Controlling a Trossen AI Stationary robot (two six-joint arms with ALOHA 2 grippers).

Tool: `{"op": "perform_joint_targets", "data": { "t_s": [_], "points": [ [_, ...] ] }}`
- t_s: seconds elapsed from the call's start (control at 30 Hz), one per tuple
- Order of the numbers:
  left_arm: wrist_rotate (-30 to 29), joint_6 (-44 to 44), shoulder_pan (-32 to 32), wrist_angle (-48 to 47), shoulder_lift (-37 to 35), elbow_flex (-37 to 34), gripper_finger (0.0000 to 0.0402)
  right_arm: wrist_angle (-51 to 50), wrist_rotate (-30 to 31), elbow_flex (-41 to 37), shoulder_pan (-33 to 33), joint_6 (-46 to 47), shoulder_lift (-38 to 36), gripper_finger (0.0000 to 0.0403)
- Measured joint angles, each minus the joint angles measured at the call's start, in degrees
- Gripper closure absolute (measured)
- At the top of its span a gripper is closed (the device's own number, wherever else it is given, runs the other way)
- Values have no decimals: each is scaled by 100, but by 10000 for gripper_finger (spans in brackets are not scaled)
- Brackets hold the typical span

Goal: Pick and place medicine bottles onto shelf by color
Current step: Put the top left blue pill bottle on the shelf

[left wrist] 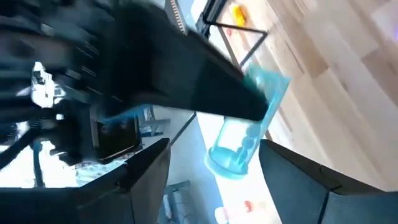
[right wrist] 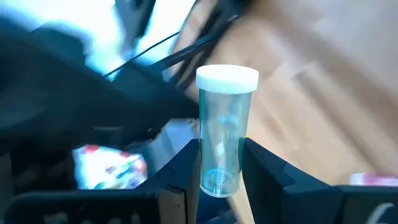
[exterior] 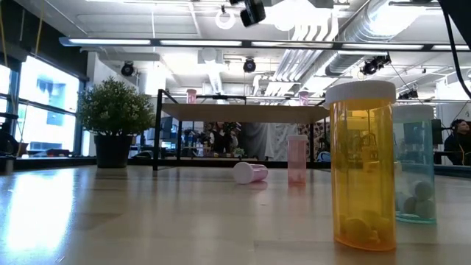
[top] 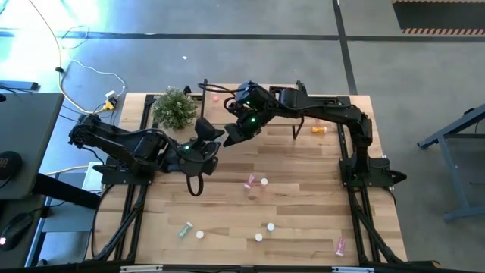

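Claws meet above the middle of the table [top: 303,227], just in front of the shelf [top: 333,102]. The right claw [right wrist: 221,163] has its two dark fingers closed on the lower part of a pale blue-green bottle [right wrist: 222,127] with a white cap, gripping it on either side. In the left wrist view the same kind of pale blue bottle [left wrist: 245,134] shows beyond the left claw [left wrist: 214,177], whose fingers [left wrist: 146,171] stand spread apart, with the bottle between them but not clamped. From above, the left claw [top: 206,136] and right claw [top: 236,130] sit close together.

Several other bottles lie scattered on the planks. A pink one [top: 250,182] lies near the centre beside an upright pink one [top: 264,182]. A pale green one [top: 185,228] lies near the front, left of centre, and another pink one [top: 339,245] is by the front right corner. An orange bottle [top: 319,130] lies on the table to the right of the shelf. On the shelf's left end a small pink bottle [top: 214,97] stands. A potted plant [top: 174,108] stands at the back left of the table.

At table height an orange bottle [exterior: 362,165] stands upright very near the lens, with a pale teal bottle [exterior: 416,163] just behind it.
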Motion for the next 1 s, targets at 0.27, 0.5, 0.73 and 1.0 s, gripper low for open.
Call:
{"op": "perform_joint_targets", "data": {
  "t_s": [0.27,0.5,0.73,1.0],
  "points": [
    [35,-933,-55,-110,-324,4,170,-236,474,-2,-181,-556,9,315],
    [237,-2364,-47,-199,-763,7,170,-179,917,-2,-293,-1432,-40,315],
    [655,-3554,-47,-321,-1270,0,170,334,2079,-2,-298,-2376,-369,315],
    [684,-4034,-47,-361,-1763,-4,171,1368,3701,-2,-127,-3575,-1049,315]
  ]
}}
